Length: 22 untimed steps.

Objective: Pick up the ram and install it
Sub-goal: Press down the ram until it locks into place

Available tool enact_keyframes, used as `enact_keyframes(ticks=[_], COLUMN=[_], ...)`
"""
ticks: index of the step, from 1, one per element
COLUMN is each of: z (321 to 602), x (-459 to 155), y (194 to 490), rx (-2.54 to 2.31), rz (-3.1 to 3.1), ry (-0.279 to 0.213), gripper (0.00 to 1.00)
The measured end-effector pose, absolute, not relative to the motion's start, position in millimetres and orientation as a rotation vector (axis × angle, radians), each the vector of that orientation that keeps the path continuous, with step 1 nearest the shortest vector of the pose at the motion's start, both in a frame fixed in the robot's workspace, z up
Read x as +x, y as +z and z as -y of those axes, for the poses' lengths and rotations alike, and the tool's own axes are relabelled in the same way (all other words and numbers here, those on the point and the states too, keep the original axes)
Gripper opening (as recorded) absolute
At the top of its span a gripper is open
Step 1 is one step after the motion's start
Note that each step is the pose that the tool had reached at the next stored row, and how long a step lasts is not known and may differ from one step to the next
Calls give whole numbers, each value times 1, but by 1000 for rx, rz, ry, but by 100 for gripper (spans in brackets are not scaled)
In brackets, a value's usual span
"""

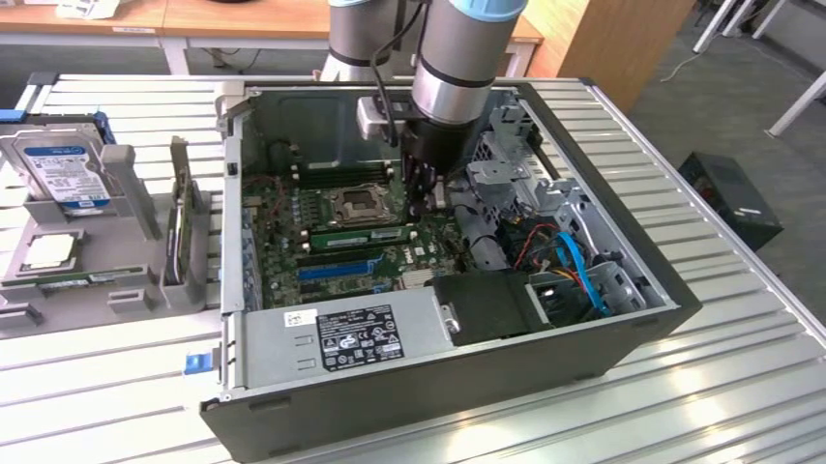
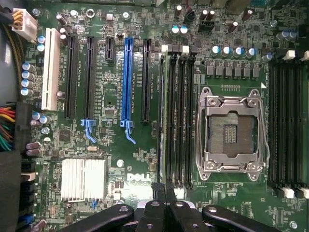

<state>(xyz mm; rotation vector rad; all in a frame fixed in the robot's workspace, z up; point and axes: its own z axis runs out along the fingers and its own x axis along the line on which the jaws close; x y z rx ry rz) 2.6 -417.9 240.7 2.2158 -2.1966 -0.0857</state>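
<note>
Exterior: claw is down inside the case, over the board; ram sits in a slot beside the socket.
Wrist: claw shut, empty, at the ram end. Press straight down, evenly.

Ribbed metal table, wooden desk, grey floor.

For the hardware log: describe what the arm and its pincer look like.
The arm is a thick silver-grey metal tube with a light blue band at its upper joint. A black cable runs down beside it to a small whitish box. Below sits a black wrist block. The pincer is black, with glossy links held by round silver pins.
</note>
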Motion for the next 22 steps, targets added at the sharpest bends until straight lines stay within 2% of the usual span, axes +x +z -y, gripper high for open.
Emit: enact_keyframes(ticks=[22], z=[415], x=[3], y=[231], rx=[2216], rz=[2197], ry=[-86], gripper=[10])
